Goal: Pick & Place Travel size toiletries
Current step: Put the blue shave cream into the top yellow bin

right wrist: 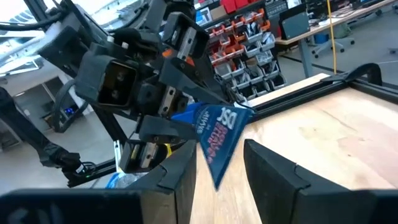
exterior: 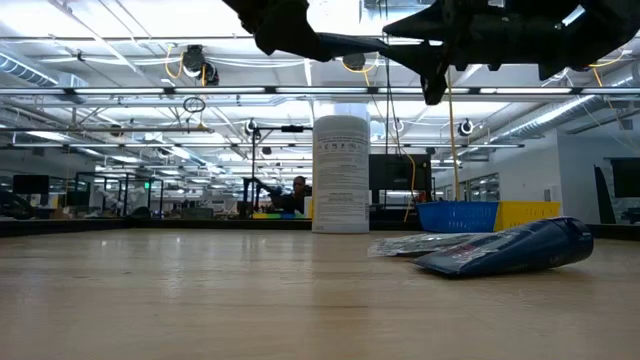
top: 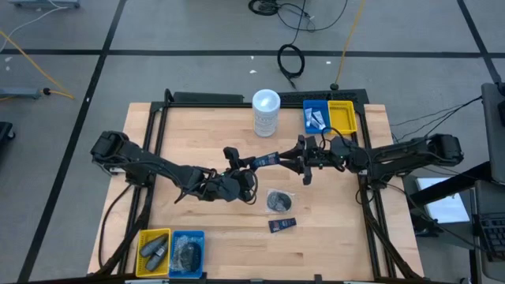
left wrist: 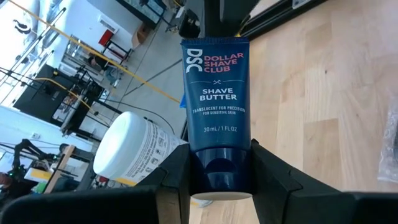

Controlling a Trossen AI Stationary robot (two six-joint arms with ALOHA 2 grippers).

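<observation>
Item in play: a navy tube point(left wrist: 216, 118) labelled shave butter, held up in the air over the middle of the table, between the two arms.
Left gripper point(left wrist: 219, 180): fingers clamped on the tube's cap end; the flat crimped end sticks out ahead of it, towards the other arm.
Right gripper point(right wrist: 217, 168): fingers apart, one on each side of the tube's crimped end; I can't tell whether either one touches it.
Long axis: roughly level, running from the left gripper across to the right one, and in line with both sets of fingers.
Nearer arm: both are at the tube; it looks like a handover, left to right.
What it turns on: the right fingers closing squarely on the flat end before the left ones let go.
Still on the table: a second navy tube point(top: 282, 225) and a round clear-wrapped bundle point(top: 278, 200), below the grippers.
Canister point(top: 266, 113): stands clear, towards the far edge.
</observation>
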